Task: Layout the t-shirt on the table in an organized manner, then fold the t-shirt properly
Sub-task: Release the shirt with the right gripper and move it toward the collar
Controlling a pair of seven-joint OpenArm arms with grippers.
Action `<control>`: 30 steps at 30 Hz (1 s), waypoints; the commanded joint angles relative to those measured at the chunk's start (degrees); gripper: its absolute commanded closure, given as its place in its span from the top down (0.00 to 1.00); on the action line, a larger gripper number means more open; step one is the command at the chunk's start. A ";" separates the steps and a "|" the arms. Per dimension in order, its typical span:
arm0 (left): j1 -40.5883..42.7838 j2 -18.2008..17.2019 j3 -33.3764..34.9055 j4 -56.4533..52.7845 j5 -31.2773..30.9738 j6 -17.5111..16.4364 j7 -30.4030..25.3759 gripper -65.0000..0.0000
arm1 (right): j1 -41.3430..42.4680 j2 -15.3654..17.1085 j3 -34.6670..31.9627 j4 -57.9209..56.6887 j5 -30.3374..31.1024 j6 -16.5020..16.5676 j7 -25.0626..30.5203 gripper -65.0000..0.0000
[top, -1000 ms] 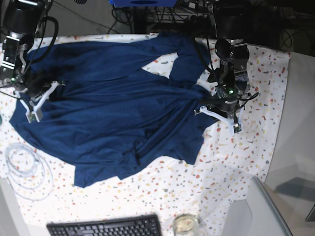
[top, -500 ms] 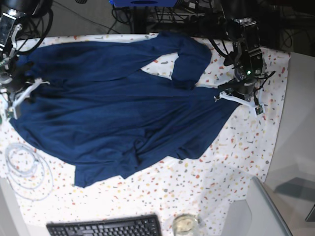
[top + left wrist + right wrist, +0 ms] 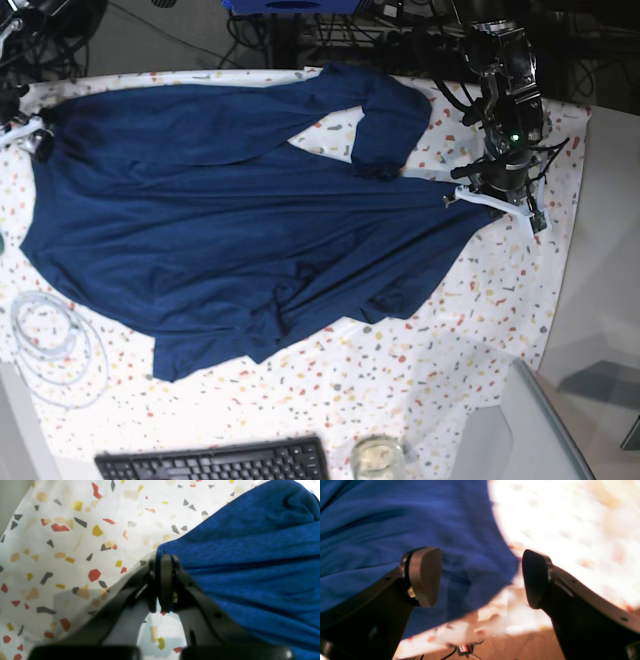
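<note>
While unprinted t-shirt [image 3: 230, 220] covers table [image 3: 470, 330], left gripper [image 3: 163, 580] pinches its edge, right gripper [image 3: 480, 577] spread.

The t-shirt [image 3: 230, 220] lies spread across the counter [image 3: 450, 340], covering most of its far and middle part. At the shirt's right tip sits the left pincer [image 3: 490, 198], closed on that edge. At the shirt's far left corner, by the counter's edge, is the right pincer [image 3: 480, 580], its jaws apart over the hem. A coiled cable [image 3: 50, 345] lies left of the shirt's near hem. Nearer than the shirt, a keyboard [image 3: 215, 462] sits at the counter's near edge, with a small round dish [image 3: 377, 457] just right of it.
</note>
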 commanded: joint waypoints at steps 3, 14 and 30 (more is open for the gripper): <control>-0.40 -0.35 -0.07 1.10 0.01 0.24 -1.28 0.00 | 0.39 0.81 -0.08 -0.41 1.19 0.06 1.09 0.71; 1.45 -0.62 -0.07 1.18 0.01 0.24 -1.28 0.00 | 3.47 2.66 0.01 -10.70 1.10 0.06 1.44 0.71; 2.41 -0.44 0.01 3.56 0.01 0.24 -1.19 0.00 | 4.88 3.36 -0.34 -12.72 1.19 0.06 0.92 0.03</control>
